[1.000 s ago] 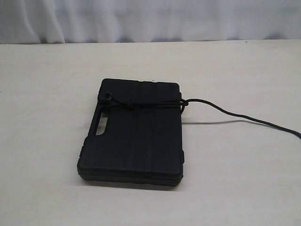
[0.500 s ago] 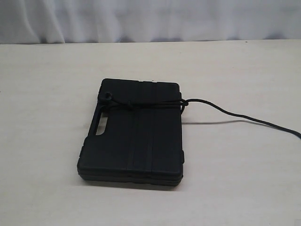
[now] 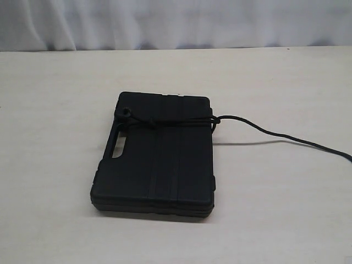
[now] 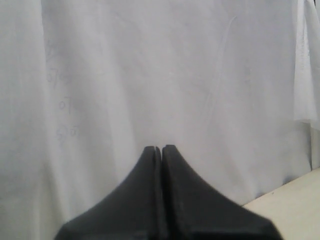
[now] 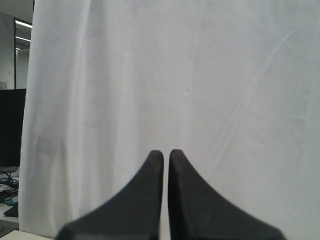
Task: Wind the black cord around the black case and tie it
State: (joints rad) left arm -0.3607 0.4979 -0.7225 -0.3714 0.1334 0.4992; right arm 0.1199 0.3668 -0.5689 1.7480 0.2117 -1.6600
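The black case (image 3: 157, 159) lies flat in the middle of the table in the exterior view, ribbed face up, handle slot on its left side. The black cord (image 3: 264, 131) runs across the case's far part, with a knot and small loop near its left edge, and trails off to the right edge of the picture. Neither arm shows in the exterior view. My left gripper (image 4: 161, 148) is shut with nothing between its fingers, facing a white curtain. My right gripper (image 5: 166, 152) is also shut and empty, facing the same curtain.
A white curtain (image 3: 176, 22) hangs along the far edge of the pale wooden table (image 3: 55, 165). A corner of the table (image 4: 295, 200) shows in the left wrist view. Dark equipment (image 5: 10, 130) stands beyond the curtain's edge in the right wrist view.
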